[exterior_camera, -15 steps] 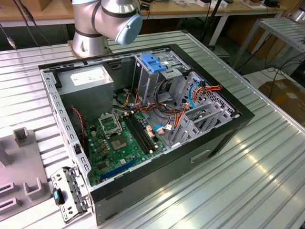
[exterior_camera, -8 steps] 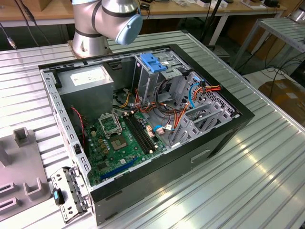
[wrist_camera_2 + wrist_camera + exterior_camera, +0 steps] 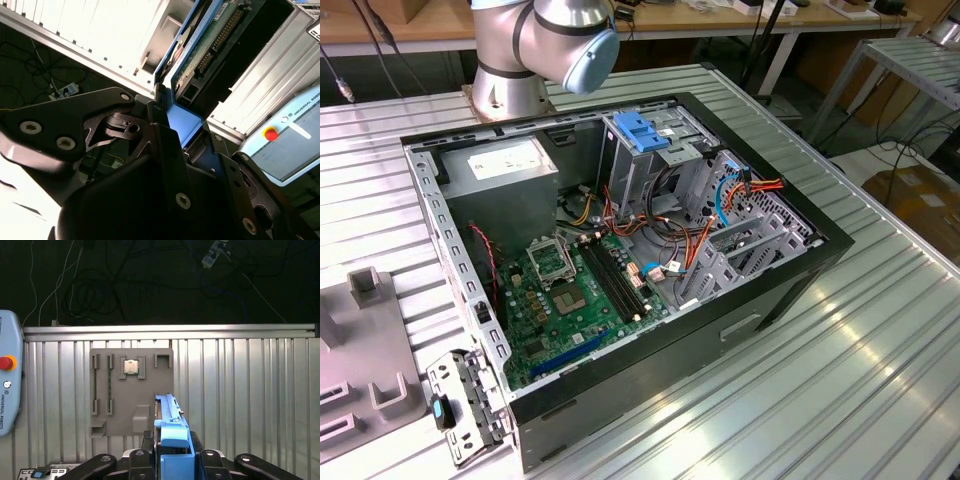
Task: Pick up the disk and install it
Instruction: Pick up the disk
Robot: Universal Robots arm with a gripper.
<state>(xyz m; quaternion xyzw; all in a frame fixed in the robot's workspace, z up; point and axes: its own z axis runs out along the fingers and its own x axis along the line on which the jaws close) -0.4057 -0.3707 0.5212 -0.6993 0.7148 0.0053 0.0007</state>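
**Item 1, disk (image 3: 170, 415) (one).** It is sitting on edge between the gripper's fingers. Its long axis is running crosswise to the gripper (image 3: 172, 446). In the first wrist view a blue side rail is facing the camera. In the second wrist view the disk (image 3: 210, 35) is showing its green circuit-board face, with a connector row along the end facing the camera.

**Item 2, gripper (image 3: 184, 126) (one, two black fingers (image 3: 161, 120)).** The fingers are standing only as far apart as the disk is thick, pressing on its two broad faces at the near edge (nothing else is being touched).

**Item 3, surroundings seen from the wrist.**
- One ribbed aluminium table (image 3: 240, 390) is lying beyond the disk.
- One grey fixture plate (image 3: 107, 420) is lying on that table, carrying one processor chip (image 3: 131, 366).
- One teach pendant (image 3: 9, 385) with one red button (image 3: 6, 362) is resting beside the plate.

**Item 4, exterior view.** One open computer case (image 3: 650, 380) is lying on the table (image 3: 840, 380), exposing one green motherboard (image 3: 570, 290) and one blue latch (image 3: 642, 132).
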